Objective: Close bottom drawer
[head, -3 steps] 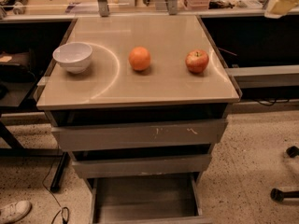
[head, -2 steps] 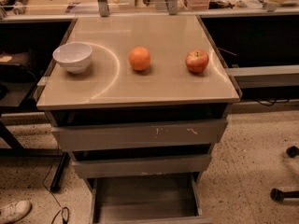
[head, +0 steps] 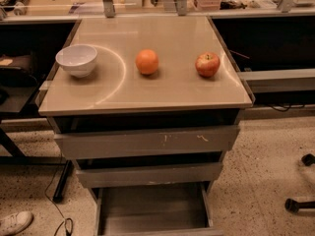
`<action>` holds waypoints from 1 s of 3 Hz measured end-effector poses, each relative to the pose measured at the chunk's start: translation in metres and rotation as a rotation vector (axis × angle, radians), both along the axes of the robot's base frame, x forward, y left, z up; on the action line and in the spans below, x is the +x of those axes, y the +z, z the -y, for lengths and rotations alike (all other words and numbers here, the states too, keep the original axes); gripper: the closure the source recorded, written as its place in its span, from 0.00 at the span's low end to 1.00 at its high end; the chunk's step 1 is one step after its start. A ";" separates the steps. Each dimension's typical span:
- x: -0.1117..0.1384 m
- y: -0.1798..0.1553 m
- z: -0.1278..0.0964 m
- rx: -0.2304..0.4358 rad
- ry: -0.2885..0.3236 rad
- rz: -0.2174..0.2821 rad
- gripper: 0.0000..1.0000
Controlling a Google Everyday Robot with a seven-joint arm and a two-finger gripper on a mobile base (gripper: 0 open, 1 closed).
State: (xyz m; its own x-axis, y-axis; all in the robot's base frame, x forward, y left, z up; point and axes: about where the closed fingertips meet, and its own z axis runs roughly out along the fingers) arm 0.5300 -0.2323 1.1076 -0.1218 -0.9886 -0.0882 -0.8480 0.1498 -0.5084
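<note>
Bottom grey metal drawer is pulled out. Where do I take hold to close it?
On the shallow grey metal bottom drawer, take the plain front panel centrally, coming from the front: it is handleless, so probably push rather than pinch. Pincer is not in view.

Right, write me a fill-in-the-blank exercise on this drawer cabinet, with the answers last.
1. The narrow grey metal bottom drawer is not shut but ____.
2. Between the white ceramic bowl and the red apple sits a round ____.
3. The widest grey top drawer has pale ____ on its front.
4. Of the robot's gripper, the camera view shows ____.

Missing words: open; orange; scratches; nothing.
</note>
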 end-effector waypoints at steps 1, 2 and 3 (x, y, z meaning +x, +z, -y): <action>0.000 0.000 0.000 0.000 0.000 0.000 1.00; -0.006 -0.014 0.004 -0.008 -0.012 0.007 1.00; -0.035 -0.027 0.015 -0.009 -0.061 0.063 1.00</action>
